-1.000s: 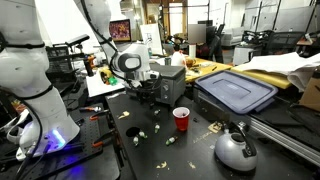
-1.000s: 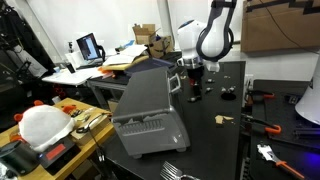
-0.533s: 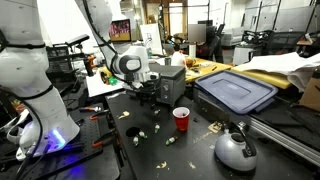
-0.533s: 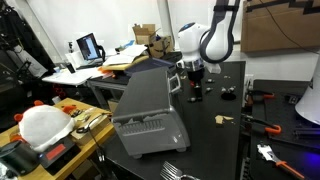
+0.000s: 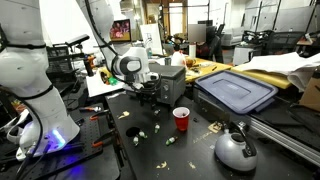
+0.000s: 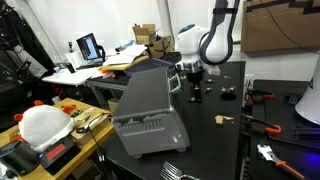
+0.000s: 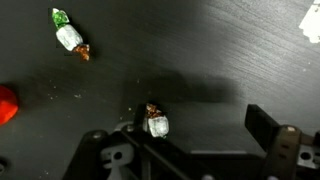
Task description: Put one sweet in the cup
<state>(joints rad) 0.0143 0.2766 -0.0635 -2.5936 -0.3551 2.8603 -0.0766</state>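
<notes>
As you read the wrist view from its left edge, the cup (image 7: 5,104) just peeks in, well apart from your gripper (image 7: 200,135). A green-wrapped sweet (image 7: 68,36) lies next. Another sweet (image 7: 156,124) sits between the spread jaws, just beside the finger nearer the cup.

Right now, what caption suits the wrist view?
Open hand poised around a wrapped sweet on the dark table.
</notes>
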